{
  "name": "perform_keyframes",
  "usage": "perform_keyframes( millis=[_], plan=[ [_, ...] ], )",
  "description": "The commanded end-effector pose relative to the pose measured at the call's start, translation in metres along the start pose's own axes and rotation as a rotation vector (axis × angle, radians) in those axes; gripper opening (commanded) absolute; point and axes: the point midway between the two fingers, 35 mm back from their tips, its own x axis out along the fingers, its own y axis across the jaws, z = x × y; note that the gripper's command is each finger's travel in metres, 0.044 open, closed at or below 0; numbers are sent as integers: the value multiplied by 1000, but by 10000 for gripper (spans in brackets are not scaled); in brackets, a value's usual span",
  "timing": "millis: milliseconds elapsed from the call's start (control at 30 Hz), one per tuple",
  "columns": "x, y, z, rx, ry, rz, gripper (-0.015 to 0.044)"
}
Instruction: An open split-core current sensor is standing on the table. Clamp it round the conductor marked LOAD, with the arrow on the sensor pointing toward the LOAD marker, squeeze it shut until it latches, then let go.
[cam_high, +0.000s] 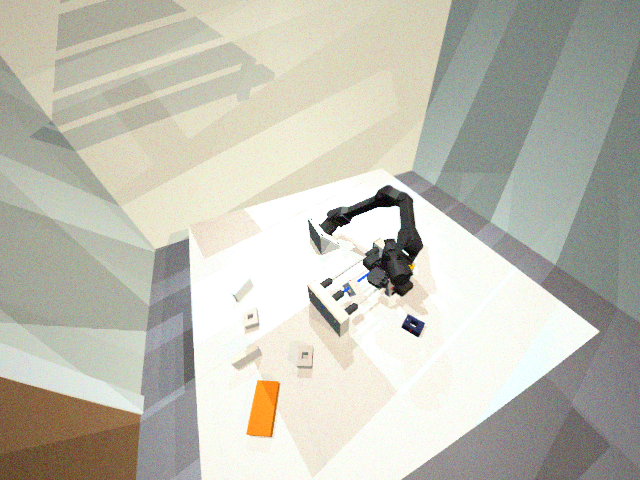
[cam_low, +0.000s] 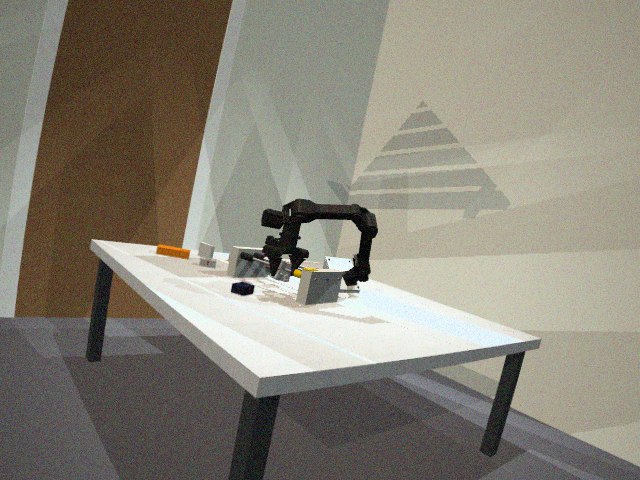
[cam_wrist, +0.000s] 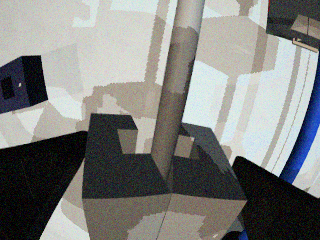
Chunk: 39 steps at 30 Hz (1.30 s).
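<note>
The split-core sensor (cam_wrist: 125, 175) sits round a grey conductor (cam_wrist: 176, 95), its two dark halves meeting at a seam with no gap visible in the wrist view. My gripper (cam_wrist: 163, 152) (cam_low: 285, 266) (cam_high: 390, 285) is open, one black finger on each side of the sensor, both close to it. The conductor passes through the sensor's opening. The top and exterior views are too small, and partly covered by the arm, to show the sensor's latch. The arrow and the LOAD marker cannot be read in any view.
End block (cam_high: 326, 312) (cam_low: 317, 288) carries the conductors. A navy block with a hole (cam_high: 419, 329) (cam_low: 241, 289) (cam_wrist: 34, 82) lies beside the fixture. A blue cable (cam_wrist: 305, 130) runs at the wrist view's right. Pale blocks and an orange bar (cam_high: 263, 408) (cam_low: 173, 252) lie farther off.
</note>
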Motion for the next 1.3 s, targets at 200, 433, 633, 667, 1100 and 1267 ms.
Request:
perform_keyframes(
  millis=[200, 433, 633, 667, 1100, 1267],
  plan=[
    [8, -5, 0, 8, 4, -19, 440],
    [7, -2, -1, 1, 5, -12, 400],
    [7, -2, -1, 1, 5, -12, 360],
    [7, -2, -1, 1, 5, -12, 353],
    [7, -2, -1, 1, 5, -12, 208],
    [7, -2, -1, 1, 5, -12, 77]
  ],
)
